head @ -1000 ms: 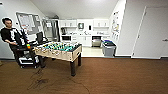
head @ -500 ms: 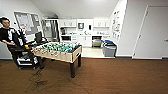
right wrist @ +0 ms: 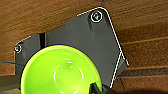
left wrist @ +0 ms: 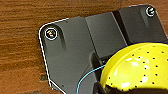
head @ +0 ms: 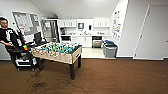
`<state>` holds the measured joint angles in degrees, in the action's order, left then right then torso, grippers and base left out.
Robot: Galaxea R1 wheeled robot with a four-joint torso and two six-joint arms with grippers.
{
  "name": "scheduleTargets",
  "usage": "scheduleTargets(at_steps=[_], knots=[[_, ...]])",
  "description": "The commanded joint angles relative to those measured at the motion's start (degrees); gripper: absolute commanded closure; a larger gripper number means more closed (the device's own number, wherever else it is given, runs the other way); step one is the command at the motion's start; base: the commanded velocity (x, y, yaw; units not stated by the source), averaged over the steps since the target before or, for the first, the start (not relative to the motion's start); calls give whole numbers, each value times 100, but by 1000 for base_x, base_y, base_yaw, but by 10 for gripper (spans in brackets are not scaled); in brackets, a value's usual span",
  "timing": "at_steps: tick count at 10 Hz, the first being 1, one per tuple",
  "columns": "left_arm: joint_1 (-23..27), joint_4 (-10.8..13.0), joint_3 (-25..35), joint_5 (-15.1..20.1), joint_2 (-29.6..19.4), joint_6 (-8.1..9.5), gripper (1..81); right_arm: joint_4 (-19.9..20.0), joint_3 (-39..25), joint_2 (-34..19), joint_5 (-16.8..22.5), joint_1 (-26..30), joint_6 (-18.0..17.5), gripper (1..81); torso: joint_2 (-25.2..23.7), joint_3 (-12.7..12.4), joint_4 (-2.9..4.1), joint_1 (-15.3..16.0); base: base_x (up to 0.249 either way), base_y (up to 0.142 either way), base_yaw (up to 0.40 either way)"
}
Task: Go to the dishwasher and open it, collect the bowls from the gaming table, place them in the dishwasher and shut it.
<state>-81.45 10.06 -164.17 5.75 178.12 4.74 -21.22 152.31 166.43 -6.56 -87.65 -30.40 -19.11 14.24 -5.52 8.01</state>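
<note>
Carrying two of the bowls, you have the green bowl [right wrist: 60, 72] in front of the right wrist camera, mouth towards the lens. The right claw [right wrist: 97, 88] pinches its rim, closed down to the thickness of the wall. The yellow bowl [left wrist: 140, 67] sits before the left wrist camera with its speckled outside facing the lens. You cannot tell from that view how the left claw stands on it.

Treat both as light, stiff, glossy plastic. They weigh little, but a thin smooth rim can slide or pivot in a pinch, so I judge the grip safest with the rim seated deep in the jaws and the wrist kept level.

Beneath both bowls lie the robot's own dark plate [left wrist: 75, 60] and the wooden floor [left wrist: 20, 37].

Further out, the foosball table [head: 58, 51] stands ahead to the left, with a person [head: 7, 37] beside it. The dishwasher [head: 97, 43], as far as its steel front can be made out, is in the kitchen at the back, well apart from you, with grey bins [head: 109, 49] just to its right.
</note>
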Motion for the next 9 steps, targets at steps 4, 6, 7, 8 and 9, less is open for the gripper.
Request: scheduleTargets(at_steps=[4,6,7,8,9], knots=[[317,5,-1,312,14,9,811,-31,26,-72,216,269,17,811,0,0,0,-2,104,-59,0],[317,5,-1,312,14,9,811,-31,35,-72,216,261,17,811,2,2,0,2,99,-89,0],[317,5,-1,312,14,9,811,-31,35,-72,216,269,17,811,2,2,0,2,99,-82,0],[317,-4,-1,312,14,9,811,-31,35,-63,216,269,17,811,2,2,0,2,99,-74,0],[317,-4,-1,312,5,9,811,-31,35,-63,216,269,17,811,2,2,0,0,99,0,0]])
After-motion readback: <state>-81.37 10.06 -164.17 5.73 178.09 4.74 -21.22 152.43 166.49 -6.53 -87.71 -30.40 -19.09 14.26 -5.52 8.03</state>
